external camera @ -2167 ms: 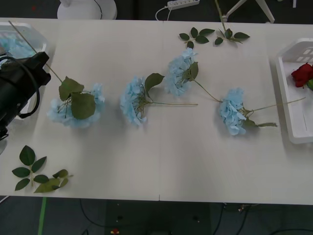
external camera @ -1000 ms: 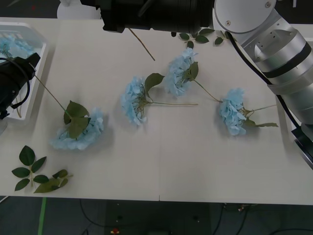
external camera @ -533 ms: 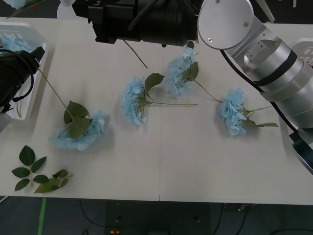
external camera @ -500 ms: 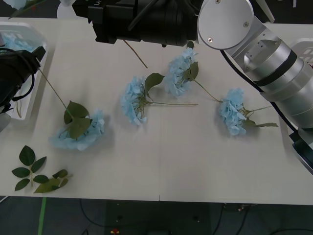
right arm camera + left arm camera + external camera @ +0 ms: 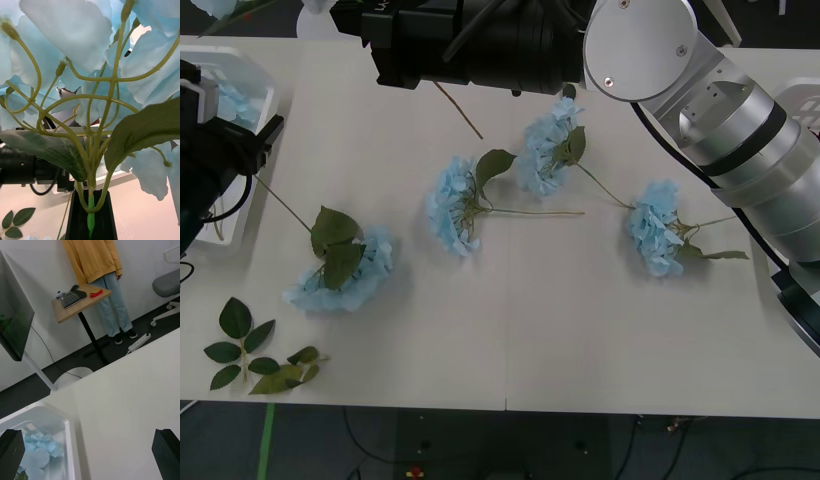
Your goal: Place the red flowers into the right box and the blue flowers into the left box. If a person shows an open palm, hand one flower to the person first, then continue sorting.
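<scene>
Right gripper, black-fingered, clamps thin green stem of fluffy pale blue flower, raised above table's far edge. Left gripper spread wide beside slotted white left box holding blue flowers. Four more lie on matte table.

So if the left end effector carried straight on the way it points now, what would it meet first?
Probably bare table: the open left end effector looks along the white tabletop, with the left box of blue flowers off to one side. Depth is unclear, so this is a guess.
</scene>
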